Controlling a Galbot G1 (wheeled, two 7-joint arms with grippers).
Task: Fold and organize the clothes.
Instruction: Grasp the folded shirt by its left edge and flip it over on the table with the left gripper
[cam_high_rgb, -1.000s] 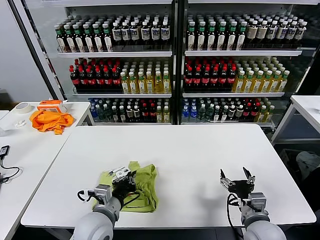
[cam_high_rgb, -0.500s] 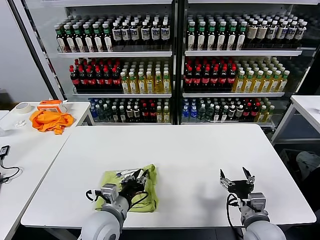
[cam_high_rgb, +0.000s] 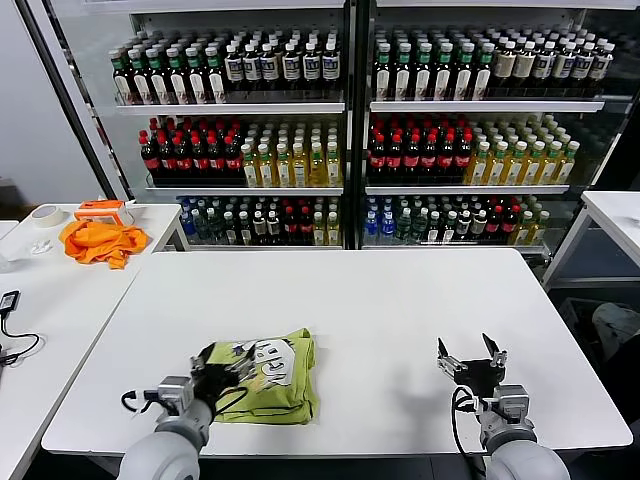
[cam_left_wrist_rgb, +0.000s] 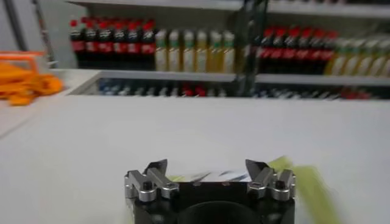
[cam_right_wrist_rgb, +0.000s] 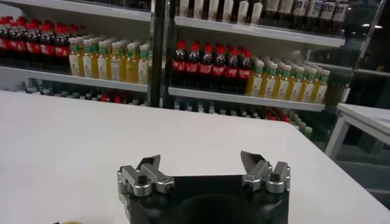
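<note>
The lime T-shirt (cam_high_rgb: 272, 378) lies folded into a small bundle near the front left of the white table (cam_high_rgb: 380, 300), white print facing up. My left gripper (cam_high_rgb: 218, 368) sits at the bundle's left edge, open, with nothing between its fingers. In the left wrist view, the left gripper (cam_left_wrist_rgb: 207, 167) shows spread jaws, and a strip of the shirt (cam_left_wrist_rgb: 304, 182) shows just beyond them. My right gripper (cam_high_rgb: 470, 360) rests open over the front right of the table, far from the shirt. The right wrist view has the right gripper (cam_right_wrist_rgb: 202, 161) over bare tabletop.
An orange garment (cam_high_rgb: 98, 241) and a tape roll (cam_high_rgb: 45, 214) lie on the side table at left, with a black device and cable (cam_high_rgb: 8, 302) nearer its front. Shelves of bottles (cam_high_rgb: 340, 130) stand behind the table. Another table (cam_high_rgb: 615, 215) is at the right.
My left gripper has opened, let go of the shirt and drawn back to the left. The folded bundle now lies flat with its white print showing. The right arm has stayed put.
</note>
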